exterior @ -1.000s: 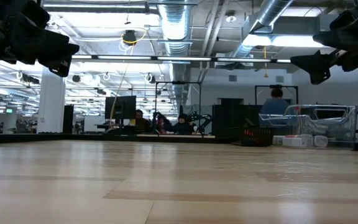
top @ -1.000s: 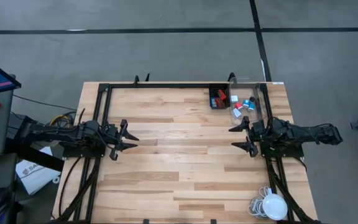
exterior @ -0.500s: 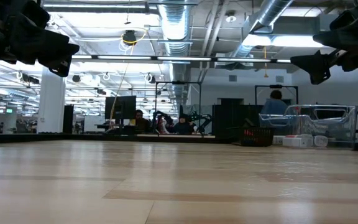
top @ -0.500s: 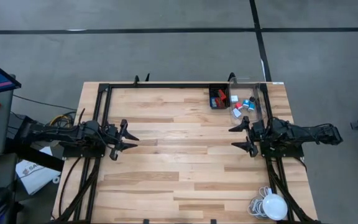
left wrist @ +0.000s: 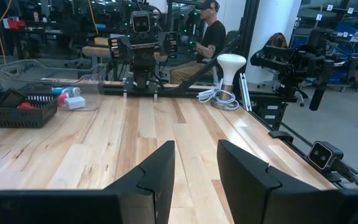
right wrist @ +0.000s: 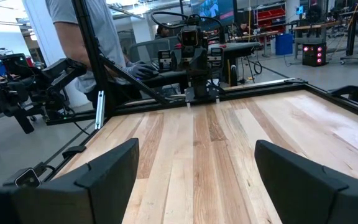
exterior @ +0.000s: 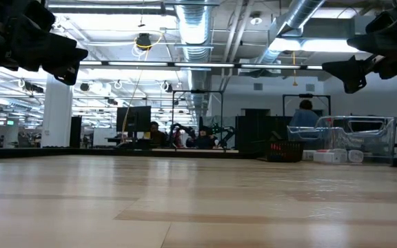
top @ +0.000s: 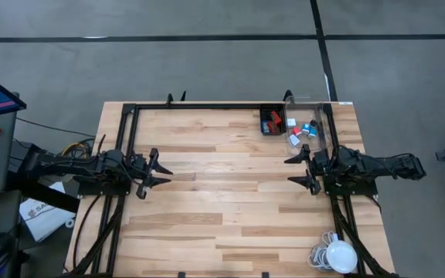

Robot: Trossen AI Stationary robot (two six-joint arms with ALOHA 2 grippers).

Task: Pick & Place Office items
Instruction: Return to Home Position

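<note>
While both hang empty, left gripper point(top: 168, 176) gapes narrowly, right gripper point(top: 287, 171) widely.

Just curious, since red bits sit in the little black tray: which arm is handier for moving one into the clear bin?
Probably the right. The black tray and clear bin sit on the table's right side, near the open right gripper; the left gripper hovers across the table.

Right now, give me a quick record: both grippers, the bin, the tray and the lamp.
Left gripper: open, empty, above the table's left side
Right gripper: open, empty, above the right side near the clear bin
Clear bin: right-hand corner, holding white, blue and red office items
Black tray: beside the bin, some red pieces inside
Lamp: opposite right-hand corner, cable coiled beside it
</note>
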